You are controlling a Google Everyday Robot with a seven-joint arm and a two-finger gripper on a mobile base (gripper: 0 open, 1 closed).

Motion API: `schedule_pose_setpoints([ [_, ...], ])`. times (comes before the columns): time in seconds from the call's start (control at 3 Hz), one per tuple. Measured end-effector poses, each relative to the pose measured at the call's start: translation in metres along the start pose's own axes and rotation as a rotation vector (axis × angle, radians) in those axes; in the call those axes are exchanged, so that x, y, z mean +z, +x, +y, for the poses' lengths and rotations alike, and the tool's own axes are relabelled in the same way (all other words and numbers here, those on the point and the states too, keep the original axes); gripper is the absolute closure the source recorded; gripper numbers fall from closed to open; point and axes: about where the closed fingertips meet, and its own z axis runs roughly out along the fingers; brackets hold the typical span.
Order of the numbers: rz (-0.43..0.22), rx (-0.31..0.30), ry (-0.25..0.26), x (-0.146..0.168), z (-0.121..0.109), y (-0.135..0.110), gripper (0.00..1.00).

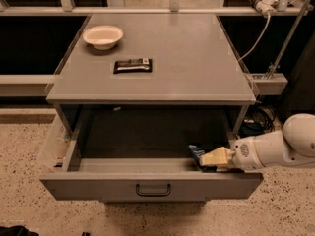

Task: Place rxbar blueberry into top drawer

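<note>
**A:** Where do things stand?

**B:** Nearest us, the top drawer (98, 186) is pulled out below the front edge of the bench (197, 58). The claw (212, 159) reaches in under the front right corner, opening to let go of the rxbar blueberry (196, 152), held by one end I think; it is dim in there.

**A:** Which step, then?

**B:** Delivery, I'd judge. The bar is inside the drawer, just behind its front panel. Next: finish spreading the claw, then withdraw clear of the right wall.

**A:** Farther back?

**B:** A black-wrapped bar (132, 65) left of centre, and a white bowl (102, 36) near the far left corner.
</note>
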Motion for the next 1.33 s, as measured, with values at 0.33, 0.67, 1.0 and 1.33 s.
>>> schedule_pose_setpoints([
  [0.33,0.0,0.0,0.0,0.0,0.0,0.0,0.59],
  [0.67,0.0,0.0,0.0,0.0,0.0,0.0,0.36],
  [1.0,0.0,0.0,0.0,0.0001,0.0,0.0,0.12],
  [1.33,0.0,0.0,0.0,0.0001,0.0001,0.0,0.0],
])
